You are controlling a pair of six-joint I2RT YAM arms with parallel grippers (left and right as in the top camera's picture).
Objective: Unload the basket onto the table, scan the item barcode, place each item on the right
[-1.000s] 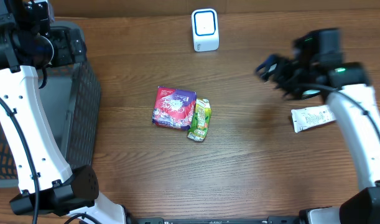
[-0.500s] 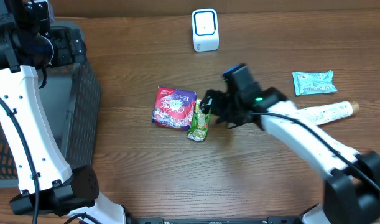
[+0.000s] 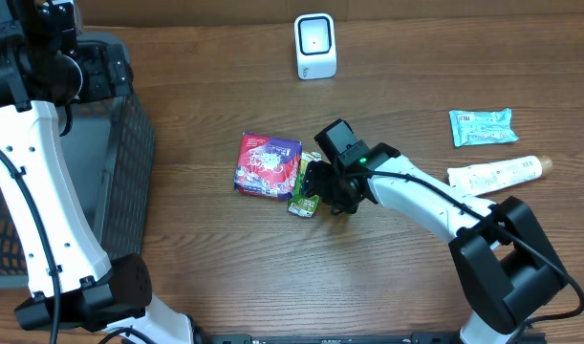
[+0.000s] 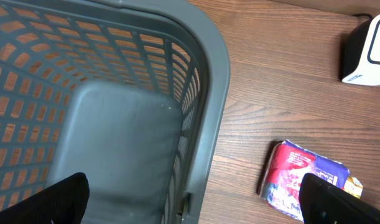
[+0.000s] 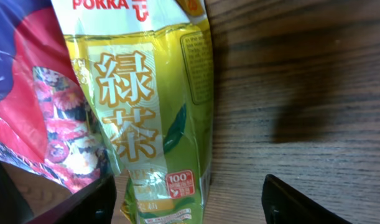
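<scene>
- Right now my right end effector (image 3: pixel 322 189) is down at the green tea pack (image 5: pixel 143 112), which lies flat on the tabletop (image 3: pixel 225 268), touching the red and purple packet (image 3: pixel 267 164).
- Through the wrist camera its fingers (image 5: pixel 71 202) stand apart around the pack's lower end. One is clear of it; the other, on the packet side, is too near for me to tell contact. Nothing is clamped.
- From overhead, the arm covers part of the pack.
- Only the pack's printed front shows to me.
- My left end effector (image 4: pixel 196 202) is spread wide and empty over the grey basket (image 4: pixel 208 93), with only its tips in frame.
- The scanner (image 3: pixel 315 45) stands well apart from the pack.
</scene>
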